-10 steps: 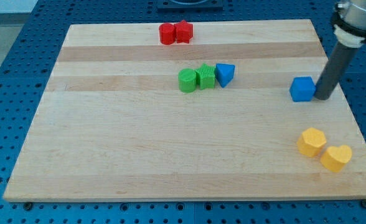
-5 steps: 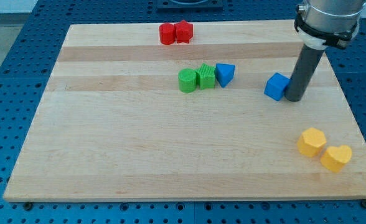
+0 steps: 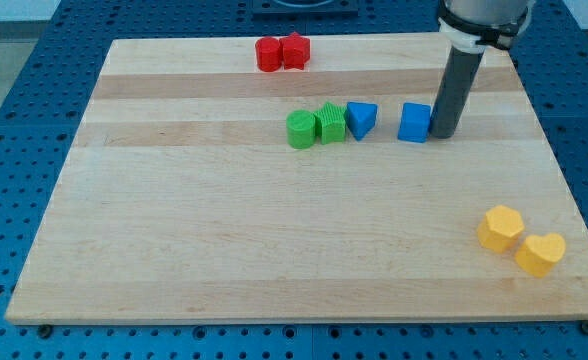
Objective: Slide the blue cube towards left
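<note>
The blue cube (image 3: 414, 122) sits on the wooden board (image 3: 274, 250), right of centre in the upper half. My tip (image 3: 441, 134) touches the cube's right side, and the dark rod rises from it toward the view's top. A blue triangular block (image 3: 361, 119) lies a short gap to the cube's left.
Two green blocks (image 3: 314, 127) sit in a row just left of the blue triangular block. Two red blocks (image 3: 281, 52) lie together near the board's top edge. Two yellow blocks (image 3: 520, 240) lie near the board's bottom right corner.
My tip has moved left, pushing the blue cube left with it. The cube has gone from near the right edge to close beside the blue triangular block. Other blocks have not moved.
</note>
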